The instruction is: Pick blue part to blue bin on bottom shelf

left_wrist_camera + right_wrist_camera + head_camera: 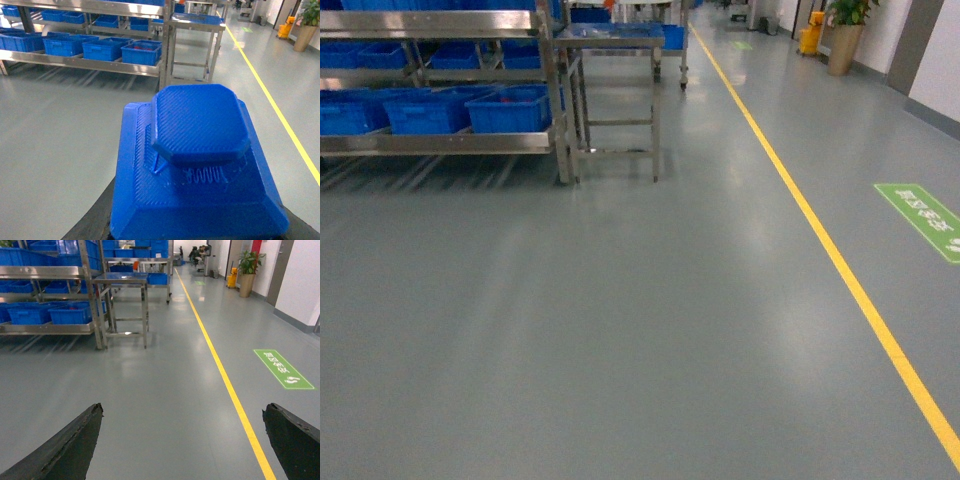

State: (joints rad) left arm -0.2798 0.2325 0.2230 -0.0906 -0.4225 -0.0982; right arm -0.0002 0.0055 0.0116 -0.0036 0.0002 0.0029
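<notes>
Blue part (200, 170) fills your left wrist view; the head view shows neither it nor any gripper.

Your left gripper (200, 232) is clenched on the blue part, only dark finger edges showing at the bottom corners. Its octagonal cap faces the camera; no clear long axis shows. Far left, the blue bin (510, 110) sits on the bottom shelf (440, 143), seen in all 3 views. Your right gripper (182, 440) hangs released over the floor (640, 330), its 2 dark fingers (65, 447) wide apart.
</notes>
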